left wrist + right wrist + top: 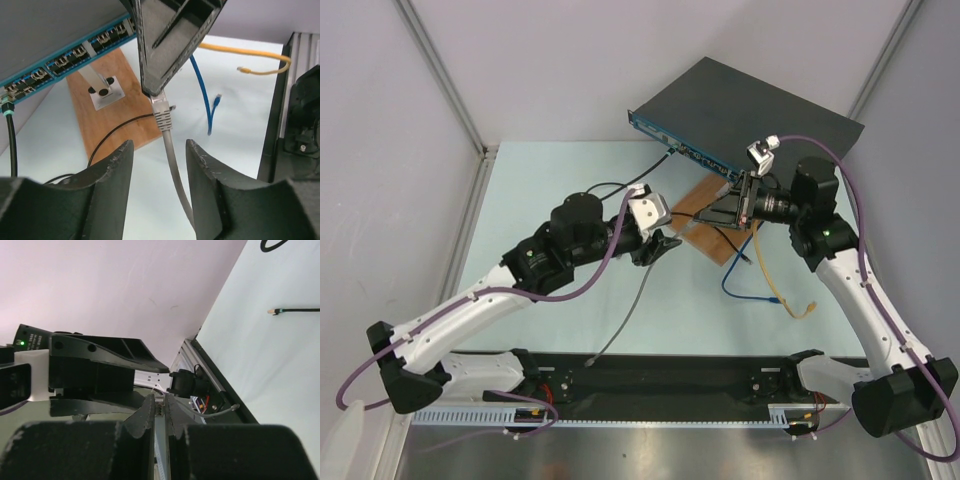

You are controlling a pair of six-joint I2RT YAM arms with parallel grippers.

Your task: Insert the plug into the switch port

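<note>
Under the right pincer [152, 91] | it is pinching the grey plug [161, 112]; the left pincer [160, 146] below is standing spread around the cable [176, 172] | switch [45, 30] is lying near, up-right | step: handing plug to the left pincer | next: closing the left pincer on the cable, letting go with the right

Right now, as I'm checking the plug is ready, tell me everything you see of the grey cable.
The grey cable is thin and flexible-looking, ending in a clear plug with a ribbed grey boot. The right gripper is shut on the plug, holding it over the wooden board, short of the teal socket row on the switch. Below, the cable drops between the open fingers of the left gripper, then trails across the table towards its near edge.
</note>
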